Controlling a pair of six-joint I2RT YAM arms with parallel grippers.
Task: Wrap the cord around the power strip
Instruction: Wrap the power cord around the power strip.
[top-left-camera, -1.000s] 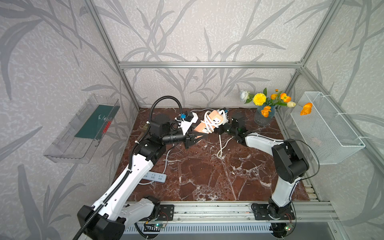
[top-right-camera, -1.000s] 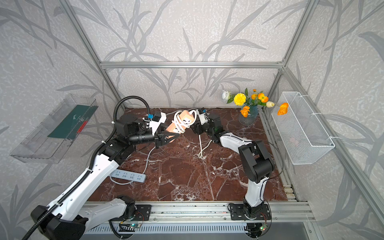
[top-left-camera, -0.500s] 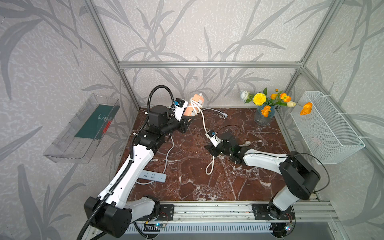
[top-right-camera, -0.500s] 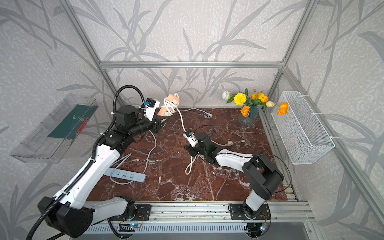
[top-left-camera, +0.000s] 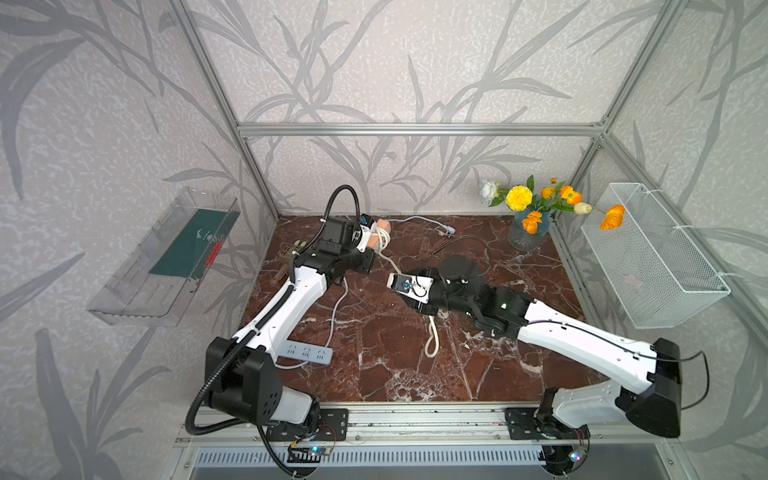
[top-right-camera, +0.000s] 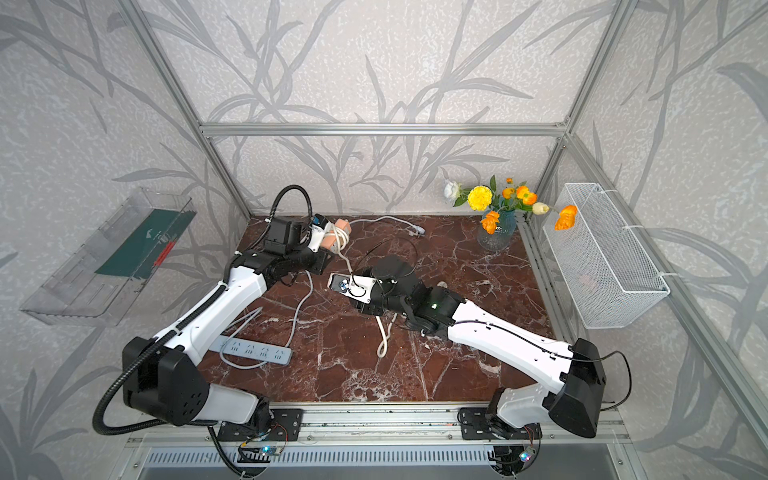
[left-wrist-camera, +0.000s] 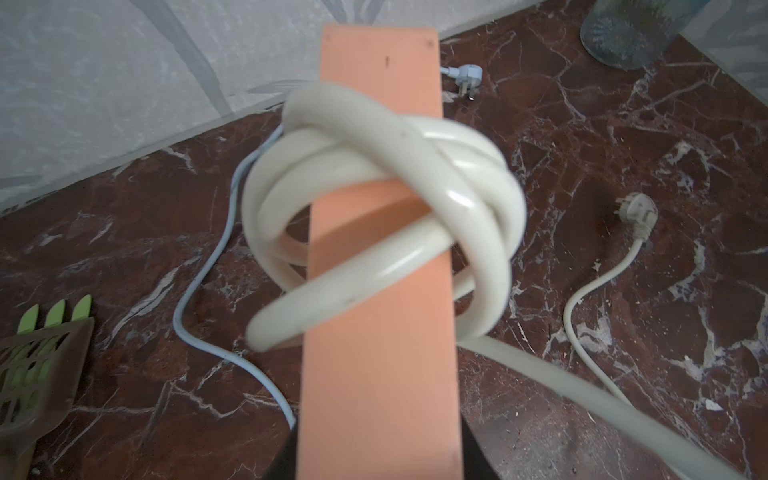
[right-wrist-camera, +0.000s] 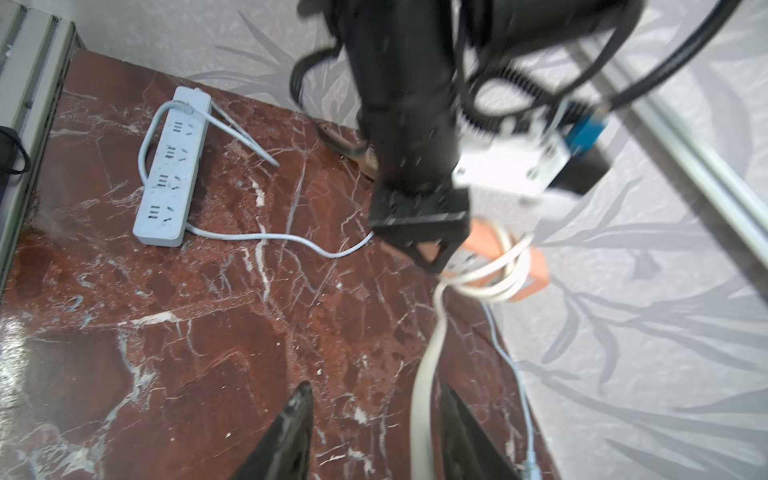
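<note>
Wrapping stage, midway: left gripper (left-wrist-camera: 380, 453) clenches orange power strip (top-left-camera: 382, 226), raised left of centre in a top view, cord (left-wrist-camera: 415, 166) looped around it; right gripper (right-wrist-camera: 376, 388) gapes around the trailing length. Next turn likely needs a firm pinch.

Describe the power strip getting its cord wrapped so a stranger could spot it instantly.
Look to the back left corner of the red marble tabletop, where the left gripper holds a power strip. It is orange with cream cord looped around it; the other strip is pale grey-blue and lies flat.
</note>
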